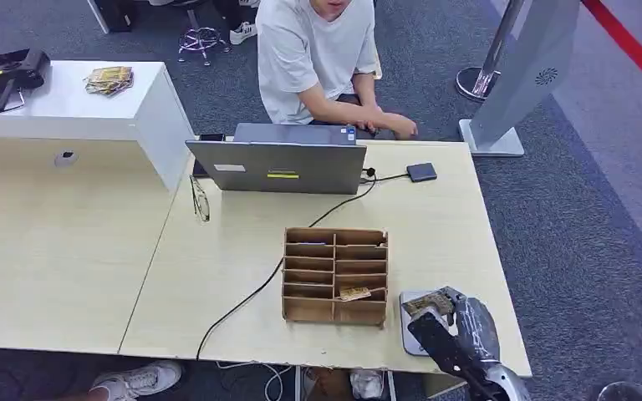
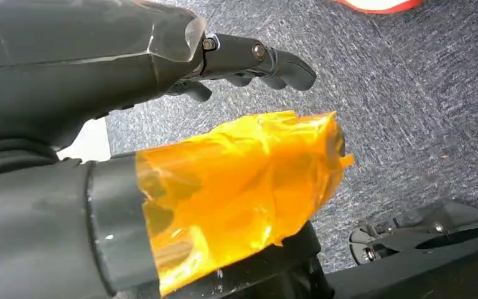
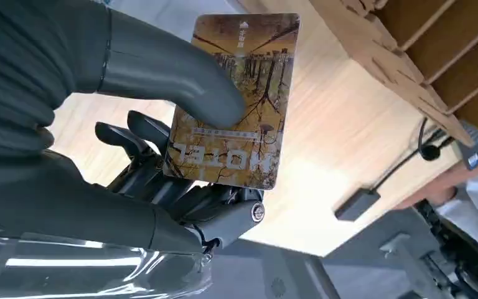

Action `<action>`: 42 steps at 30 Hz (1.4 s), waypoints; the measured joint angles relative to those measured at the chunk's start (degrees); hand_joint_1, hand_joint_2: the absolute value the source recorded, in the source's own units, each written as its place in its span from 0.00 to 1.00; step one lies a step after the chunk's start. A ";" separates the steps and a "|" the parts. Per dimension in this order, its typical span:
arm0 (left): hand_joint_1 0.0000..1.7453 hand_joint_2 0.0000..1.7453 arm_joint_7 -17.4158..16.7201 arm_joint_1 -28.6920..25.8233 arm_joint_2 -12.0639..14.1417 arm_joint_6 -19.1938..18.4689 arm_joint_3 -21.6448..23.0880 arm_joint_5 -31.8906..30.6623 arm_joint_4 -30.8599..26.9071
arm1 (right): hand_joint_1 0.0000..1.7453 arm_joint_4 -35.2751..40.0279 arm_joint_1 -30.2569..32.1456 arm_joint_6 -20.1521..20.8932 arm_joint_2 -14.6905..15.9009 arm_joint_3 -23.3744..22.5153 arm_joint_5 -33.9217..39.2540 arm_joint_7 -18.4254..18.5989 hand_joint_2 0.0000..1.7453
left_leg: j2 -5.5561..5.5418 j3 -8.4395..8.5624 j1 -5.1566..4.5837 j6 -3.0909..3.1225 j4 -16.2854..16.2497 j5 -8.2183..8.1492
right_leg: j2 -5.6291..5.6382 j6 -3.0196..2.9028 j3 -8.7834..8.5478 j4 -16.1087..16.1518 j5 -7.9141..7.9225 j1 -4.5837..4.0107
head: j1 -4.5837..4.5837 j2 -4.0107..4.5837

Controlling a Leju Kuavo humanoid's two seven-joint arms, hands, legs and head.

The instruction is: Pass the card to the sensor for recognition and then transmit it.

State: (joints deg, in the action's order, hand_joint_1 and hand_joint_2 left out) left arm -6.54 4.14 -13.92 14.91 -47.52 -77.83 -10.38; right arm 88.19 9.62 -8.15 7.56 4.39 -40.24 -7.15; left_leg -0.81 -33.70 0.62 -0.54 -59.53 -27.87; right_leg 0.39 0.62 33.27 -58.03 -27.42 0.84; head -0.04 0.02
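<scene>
My right hand (image 1: 456, 327) hovers at the table's front right corner and pinches a yellow-brown hotel card (image 1: 427, 302) between thumb and fingers. Up close, the card (image 3: 235, 106) lies nearly flat in my right hand (image 3: 155, 193), with the thumb (image 3: 174, 78) pressed on its printed face. Under the hand lies a flat grey pad (image 1: 410, 338), partly hidden by the arm. A small black box (image 1: 421, 172) on a cable sits at the far side by the laptop. My left hand (image 2: 180, 68) hangs over carpet and holds nothing; its fingers (image 2: 267, 59) are stretched out and orange tape (image 2: 243, 187) wraps its thumb.
A wooden slotted organizer (image 1: 335, 276) stands left of my right hand with another card (image 1: 355, 293) in a lower slot. A grey laptop (image 1: 280, 165), glasses (image 1: 200, 199) and a black cable (image 1: 251, 296) lie on the table. A person (image 1: 318, 58) sits behind it.
</scene>
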 joint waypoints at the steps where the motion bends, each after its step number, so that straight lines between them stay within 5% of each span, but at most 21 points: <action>1: 0.00 0.00 0.00 0.00 0.00 0.00 -0.02 0.00 0.02 | 1.00 -0.20 -0.01 0.41 0.06 0.00 0.15 0.17 1.00 | 0.00 0.00 0.00 0.00 0.00 0.00 | 0.00 0.00 0.00 0.00 0.00 0.00 | 0.00 0.00; 17: 0.00 0.00 0.00 0.00 0.00 0.09 -0.04 -0.35 0.02 | 1.00 -4.48 -1.69 3.45 2.60 1.27 0.59 3.71 1.00 | 0.00 0.02 0.00 0.00 0.00 0.00 | 0.00 0.00 -0.01 0.00 0.00 0.00 | 0.00 0.00; 42: 0.00 0.00 0.00 0.00 0.00 0.11 -0.04 -0.70 0.02 | 1.00 -5.97 -2.48 -2.02 2.86 3.06 -8.51 7.74 1.00 | 0.00 0.03 0.00 0.00 0.00 0.00 | 0.00 0.00 -0.03 0.00 0.00 0.00 | 0.00 0.00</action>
State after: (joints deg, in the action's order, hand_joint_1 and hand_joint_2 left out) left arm -6.54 4.15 -13.92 15.02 -47.56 -78.53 -10.36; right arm 82.23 7.14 -10.17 10.43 7.45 -48.74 0.59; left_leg -0.81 -33.67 0.63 -0.54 -59.54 -27.86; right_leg 0.39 0.62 33.24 -58.03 -27.42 0.84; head -0.04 0.02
